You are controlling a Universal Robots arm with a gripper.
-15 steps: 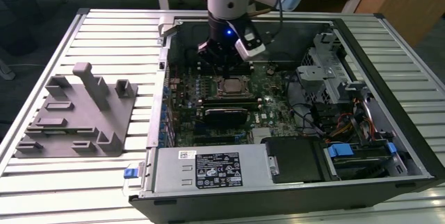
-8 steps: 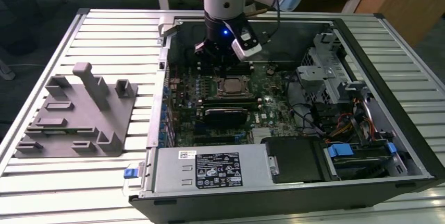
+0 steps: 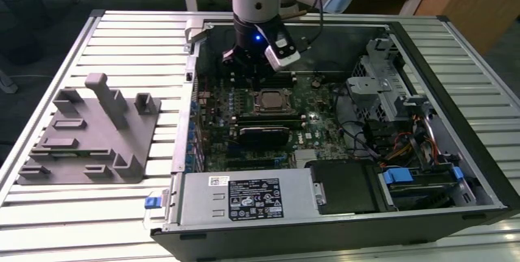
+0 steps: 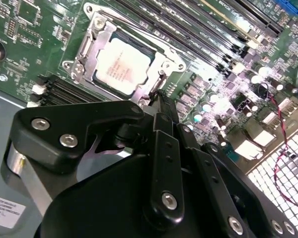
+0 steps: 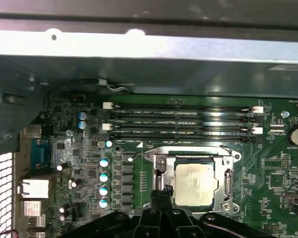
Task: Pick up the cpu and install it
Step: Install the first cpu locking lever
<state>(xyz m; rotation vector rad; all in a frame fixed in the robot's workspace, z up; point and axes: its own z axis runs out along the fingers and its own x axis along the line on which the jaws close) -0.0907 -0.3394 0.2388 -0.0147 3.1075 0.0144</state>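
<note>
The cpu (image 3: pixel 269 99) lies flat in its socket on the green motherboard inside the open computer case; its silver top shows in both wrist views (image 4: pixel 121 62) (image 5: pixel 193 184). The metal socket frame (image 5: pixel 159 162) surrounds it. My gripper (image 3: pixel 250 82) hangs over the board just beside the socket, on the side toward the exterior view's left. In both wrist views its black fingers meet at the tips (image 4: pixel 161 99) (image 5: pixel 161 192) by the socket's edge, shut with nothing visible between them.
Memory slots (image 5: pixel 179 121) run beside the socket. A grey box with a white label (image 3: pixel 243 198) fills the case's near side, and a drive cage with cables (image 3: pixel 382 91) sits at the exterior view's right. A grey fixture (image 3: pixel 89 134) lies on the slatted table outside the case.
</note>
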